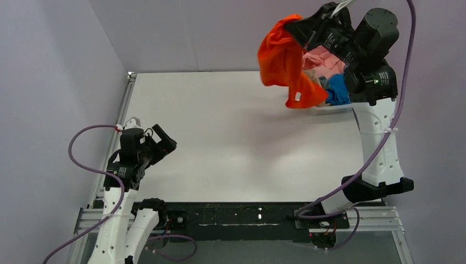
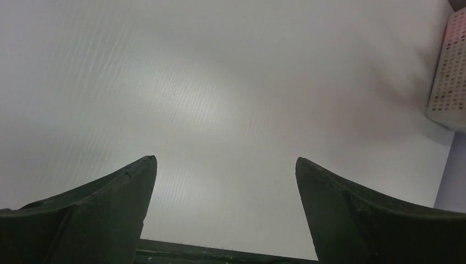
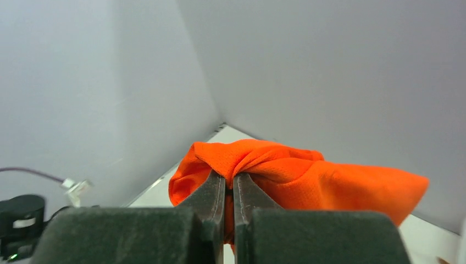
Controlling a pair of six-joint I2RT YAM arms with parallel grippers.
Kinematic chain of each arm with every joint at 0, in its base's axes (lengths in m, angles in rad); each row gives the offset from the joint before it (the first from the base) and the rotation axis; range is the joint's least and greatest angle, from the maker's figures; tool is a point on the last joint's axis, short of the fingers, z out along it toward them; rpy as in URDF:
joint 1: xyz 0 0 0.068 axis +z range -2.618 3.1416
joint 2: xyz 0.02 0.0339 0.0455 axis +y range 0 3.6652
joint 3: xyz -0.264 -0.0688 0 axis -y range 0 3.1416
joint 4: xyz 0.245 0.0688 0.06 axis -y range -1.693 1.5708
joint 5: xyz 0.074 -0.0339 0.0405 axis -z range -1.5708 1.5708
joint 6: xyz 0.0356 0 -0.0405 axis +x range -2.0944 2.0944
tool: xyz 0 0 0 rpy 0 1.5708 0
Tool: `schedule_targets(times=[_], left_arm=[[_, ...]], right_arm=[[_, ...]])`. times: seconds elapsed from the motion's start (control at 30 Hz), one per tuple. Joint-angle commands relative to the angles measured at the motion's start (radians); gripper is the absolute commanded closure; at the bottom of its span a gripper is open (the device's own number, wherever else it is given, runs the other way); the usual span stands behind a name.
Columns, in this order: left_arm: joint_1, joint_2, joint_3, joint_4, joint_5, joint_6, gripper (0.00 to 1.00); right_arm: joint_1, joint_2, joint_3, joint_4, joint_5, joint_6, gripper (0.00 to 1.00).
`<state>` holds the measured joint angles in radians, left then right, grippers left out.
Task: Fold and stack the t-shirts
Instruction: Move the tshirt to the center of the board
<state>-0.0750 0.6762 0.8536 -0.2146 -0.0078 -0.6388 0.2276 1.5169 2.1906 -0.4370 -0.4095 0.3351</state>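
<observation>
My right gripper (image 1: pixel 297 26) is shut on the bright orange-red t-shirt (image 1: pixel 281 61) and holds it high at the back right, above the table. The cloth hangs down bunched, with a white label near its lower hem. In the right wrist view the shirt (image 3: pixel 324 179) is pinched in a fold between the closed fingertips (image 3: pixel 229 179). The salmon pink t-shirt (image 1: pixel 324 61), a tan-beige one (image 1: pixel 312 74) and a blue one (image 1: pixel 338 91) lie heaped behind the arm. My left gripper (image 1: pixel 159 144) is open and empty, low at the left, over bare table (image 2: pixel 225 159).
The white table (image 1: pixel 231 143) reaches from the left rail to the right arm. The white slatted basket (image 2: pixel 450 71) shows at the right edge of the left wrist view; its rim (image 1: pixel 329 110) peeks under the heap. Grey walls enclose the left and back.
</observation>
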Motion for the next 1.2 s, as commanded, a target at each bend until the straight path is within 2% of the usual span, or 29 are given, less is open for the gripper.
schedule_targets(times=[0.0, 0.17, 0.27, 0.43, 0.53, 0.63, 0.67, 0.77, 0.8, 0.87, 0.97, 1.07, 1.13, 1.17], left_arm=[[0.004, -0.045, -0.01, -0.055, -0.045, -0.02, 0.0], [0.004, -0.075, 0.014, -0.123, -0.06, -0.029, 0.0], [0.004, -0.062, 0.059, -0.228, -0.115, -0.054, 0.0], [0.004, -0.05, 0.083, -0.316, -0.091, -0.056, 0.0], [0.004, -0.027, 0.059, -0.31, -0.012, -0.082, 0.0], [0.004, 0.039, 0.018, -0.272, 0.141, -0.1, 0.01], [0.004, 0.071, 0.001, -0.247, 0.198, -0.111, 0.0], [0.002, 0.191, -0.049, -0.126, 0.372, -0.142, 0.0], [-0.002, 0.238, -0.06, -0.085, 0.418, -0.152, 0.01], [-0.024, 0.318, -0.065, -0.038, 0.461, -0.158, 0.01], [-0.095, 0.409, -0.047, -0.021, 0.417, -0.13, 0.01], [-0.164, 0.519, 0.022, 0.0, 0.349, -0.075, 0.0], [-0.167, 0.685, 0.138, -0.013, 0.267, 0.009, 0.01], [-0.167, 0.772, 0.176, -0.005, 0.318, 0.027, 0.0]], right_arm=[[0.13, -0.044, 0.04, 0.128, -0.086, 0.041, 0.99], [0.223, -0.042, -0.004, 0.156, -0.06, 0.079, 0.99], [0.223, -0.111, -0.224, 0.192, 0.007, 0.107, 0.99], [0.218, -0.299, -0.792, 0.264, 0.333, 0.168, 0.97], [0.189, -0.369, -1.096, 0.249, 0.445, 0.238, 0.87], [0.146, -0.396, -1.271, 0.163, 0.561, 0.295, 0.59], [0.138, -0.404, -1.297, 0.129, 0.607, 0.291, 0.44], [0.132, -0.432, -1.312, 0.03, 0.738, 0.268, 0.36], [0.132, -0.444, -1.312, 0.019, 0.76, 0.254, 0.28], [0.133, -0.465, -1.304, 0.003, 0.77, 0.218, 0.21], [0.132, -0.486, -1.301, -0.008, 0.754, 0.172, 0.18], [0.132, -0.48, -1.311, 0.042, 0.672, 0.077, 0.18], [0.13, -0.383, -1.247, 0.086, 0.57, 0.036, 0.17], [0.126, -0.279, -1.18, 0.084, 0.55, 0.003, 0.17]])
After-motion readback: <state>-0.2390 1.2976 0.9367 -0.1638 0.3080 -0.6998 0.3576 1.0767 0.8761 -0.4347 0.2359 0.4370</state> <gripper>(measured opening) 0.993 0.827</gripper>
